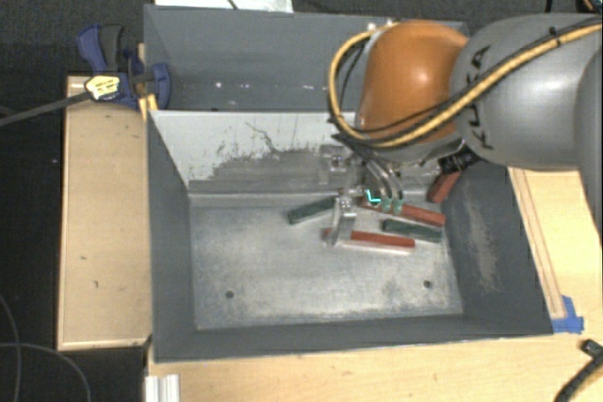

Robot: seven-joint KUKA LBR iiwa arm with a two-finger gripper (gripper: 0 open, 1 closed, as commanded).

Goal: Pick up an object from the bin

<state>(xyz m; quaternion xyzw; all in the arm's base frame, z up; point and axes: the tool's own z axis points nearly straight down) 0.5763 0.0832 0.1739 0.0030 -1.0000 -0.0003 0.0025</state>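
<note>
The claw (341, 223) sits low over the floor of the grey metal bin (264, 282), at the left end of a long flat red stick (384, 241); its opening and any hold cannot be told. A dark green stick (309, 215) lies just left of it and more red and green sticks (413, 221) just right, so close across one stick's narrow width only, then lift straight.

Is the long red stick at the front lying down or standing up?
Lying down. The red stick lies flat on the floor of the bin, most of its length showing.
</note>
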